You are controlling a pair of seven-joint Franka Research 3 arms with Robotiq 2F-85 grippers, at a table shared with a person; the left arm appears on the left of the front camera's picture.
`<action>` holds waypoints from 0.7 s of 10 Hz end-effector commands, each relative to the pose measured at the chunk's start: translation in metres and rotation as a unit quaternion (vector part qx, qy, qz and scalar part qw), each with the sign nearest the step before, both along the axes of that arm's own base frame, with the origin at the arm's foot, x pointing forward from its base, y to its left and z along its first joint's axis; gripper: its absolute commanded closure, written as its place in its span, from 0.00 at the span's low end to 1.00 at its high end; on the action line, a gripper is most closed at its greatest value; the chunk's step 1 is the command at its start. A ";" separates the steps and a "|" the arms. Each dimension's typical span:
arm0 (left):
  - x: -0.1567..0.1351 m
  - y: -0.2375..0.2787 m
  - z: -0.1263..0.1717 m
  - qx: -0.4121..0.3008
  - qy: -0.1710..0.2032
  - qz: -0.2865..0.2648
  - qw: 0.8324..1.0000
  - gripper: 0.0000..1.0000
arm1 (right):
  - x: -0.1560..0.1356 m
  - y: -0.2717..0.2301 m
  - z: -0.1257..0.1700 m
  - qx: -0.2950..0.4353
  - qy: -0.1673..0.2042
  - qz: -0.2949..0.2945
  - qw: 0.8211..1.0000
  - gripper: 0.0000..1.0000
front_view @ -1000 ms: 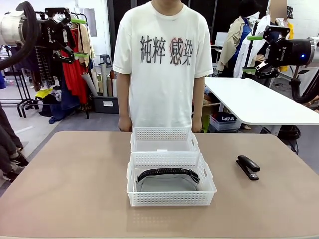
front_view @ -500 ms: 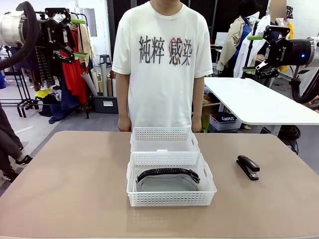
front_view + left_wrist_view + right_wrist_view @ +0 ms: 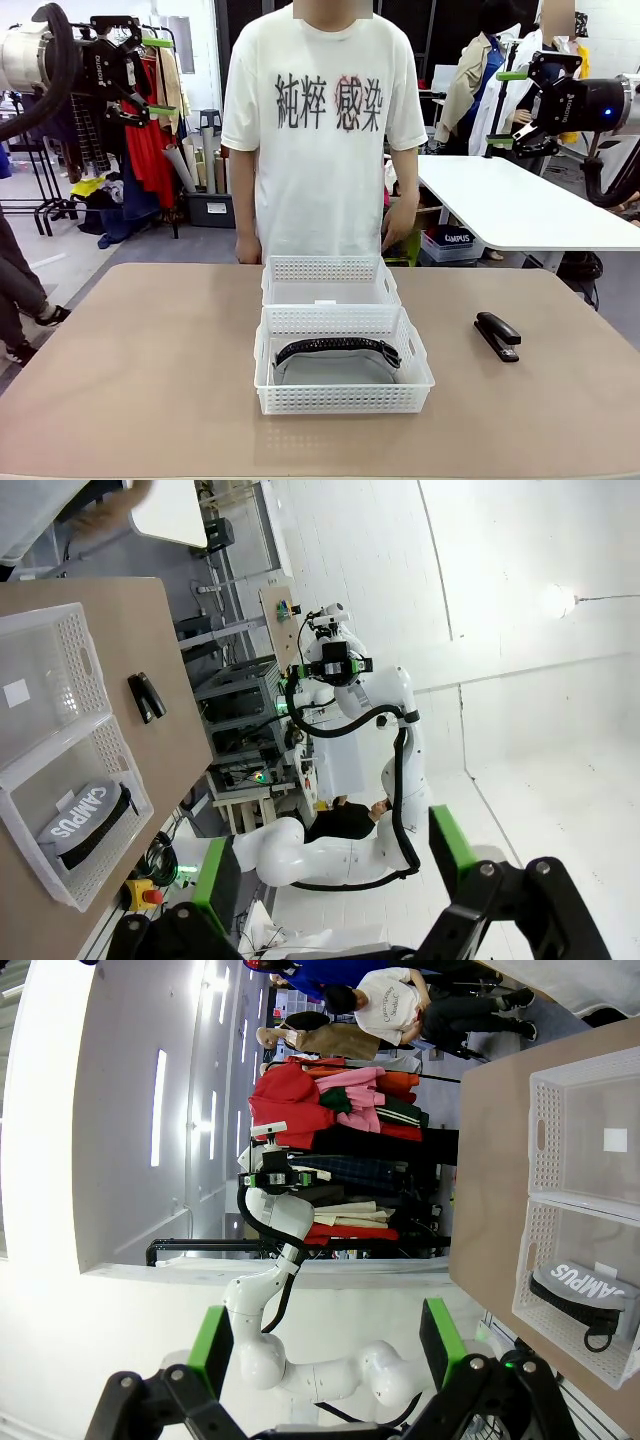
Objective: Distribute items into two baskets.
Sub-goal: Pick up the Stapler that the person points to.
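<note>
The beige tabletop [image 3: 150, 380] was spread across the lower half of the front frame, and a person [image 3: 325, 170] in a white printed T-shirt was stood at its far edge. Two shallow white translucent plastic baskets with lattice rims were set end to end at centre. The far basket [image 3: 330, 268] was seen to hold only a small white label. In the near basket [image 3: 345, 400] the grey fabric cap with its black buckled strap was laid crosswise. The small black desk stapler [image 3: 497, 335] was left on bare table at right centre, well apart from both baskets, its long axis slanted from upper left to lower right. The left gripper [image 3: 160, 76], upper left, and the right gripper [image 3: 506, 108], upper right, were held high, jaws spread and nothing grasped. The stapler lay below and slightly left of the right gripper, so the right arm was judged the nearer.
</note>
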State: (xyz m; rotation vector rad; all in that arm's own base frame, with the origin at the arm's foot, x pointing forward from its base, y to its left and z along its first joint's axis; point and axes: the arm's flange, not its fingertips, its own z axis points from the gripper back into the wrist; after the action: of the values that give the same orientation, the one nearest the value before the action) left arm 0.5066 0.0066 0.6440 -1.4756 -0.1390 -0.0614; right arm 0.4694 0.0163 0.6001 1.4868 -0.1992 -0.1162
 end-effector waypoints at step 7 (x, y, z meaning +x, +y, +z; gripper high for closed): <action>-0.001 0.000 0.001 0.000 -0.001 0.000 1.000 0.00 | 0.000 0.001 0.001 0.000 0.000 0.001 1.000 0.00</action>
State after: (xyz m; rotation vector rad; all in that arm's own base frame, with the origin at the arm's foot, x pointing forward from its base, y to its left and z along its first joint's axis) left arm 0.5066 0.0066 0.6440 -1.4756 -0.1390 -0.0614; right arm 0.4694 0.0163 0.6001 1.4868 -0.1992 -0.1162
